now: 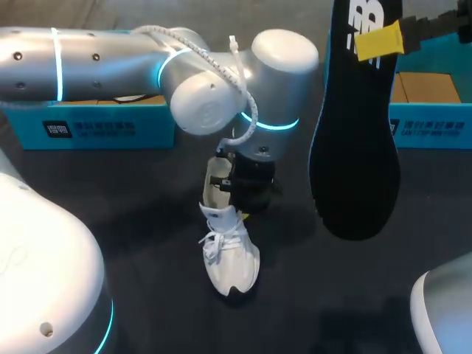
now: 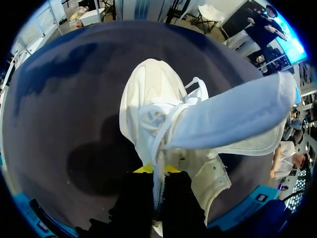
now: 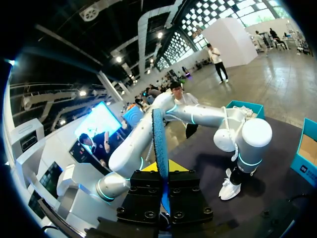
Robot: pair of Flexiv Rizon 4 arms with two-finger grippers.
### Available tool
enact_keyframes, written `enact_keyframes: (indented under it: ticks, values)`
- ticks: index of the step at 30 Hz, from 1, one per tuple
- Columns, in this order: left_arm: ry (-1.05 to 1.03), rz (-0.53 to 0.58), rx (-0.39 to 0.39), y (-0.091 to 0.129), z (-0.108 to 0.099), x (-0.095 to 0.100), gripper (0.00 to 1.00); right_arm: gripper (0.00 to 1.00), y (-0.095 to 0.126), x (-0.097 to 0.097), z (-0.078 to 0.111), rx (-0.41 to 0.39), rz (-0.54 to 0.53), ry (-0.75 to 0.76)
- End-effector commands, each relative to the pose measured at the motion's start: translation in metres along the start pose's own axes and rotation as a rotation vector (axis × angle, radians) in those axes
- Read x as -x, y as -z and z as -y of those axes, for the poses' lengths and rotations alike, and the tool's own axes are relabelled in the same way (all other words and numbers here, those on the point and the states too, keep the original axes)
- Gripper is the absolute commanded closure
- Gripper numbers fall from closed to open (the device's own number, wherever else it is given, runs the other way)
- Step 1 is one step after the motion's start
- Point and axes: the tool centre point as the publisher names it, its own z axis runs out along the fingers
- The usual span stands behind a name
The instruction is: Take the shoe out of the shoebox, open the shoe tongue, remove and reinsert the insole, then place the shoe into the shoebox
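Table (image 1: 147, 192), dark, bears the white shoe (image 1: 228, 254) below my left pincer (image 2: 151, 169), which pinches it near the laces; my right pincer (image 1: 377, 40) pinches the black insole (image 1: 354, 162) hanging beneath it.

light: dim, from overhead | glare: on left arm (image 1: 96, 63) shell | shadow: soft, beside shoe (image 2: 148, 99) on table (image 2: 59, 99)

- Your shoe (image 1: 230, 254): soft white cloth, matt, with cord laces.
- Your insole (image 1: 354, 162): smooth, matt black.
- Your table (image 1: 140, 221): dark and matt.
- Your left arm (image 1: 103, 63): glossy, smooth silver shell.
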Motion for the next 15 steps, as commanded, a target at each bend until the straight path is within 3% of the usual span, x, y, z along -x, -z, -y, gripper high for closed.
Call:
enact_keyframes:
  ticks: [1, 15]
  values:
    - [-0.013, 0.001, 0.01, -0.0045, 0.0008, -0.0005, 1.0, 1.0, -0.0008, -0.0006, -0.0031, -0.006, 0.002, -0.002]
    - [-0.106, -0.003, 0.026, -0.0085, 0.0089, -0.0083, 1.0, 1.0, -0.0008, -0.0006, -0.0031, -0.006, 0.002, -0.002]
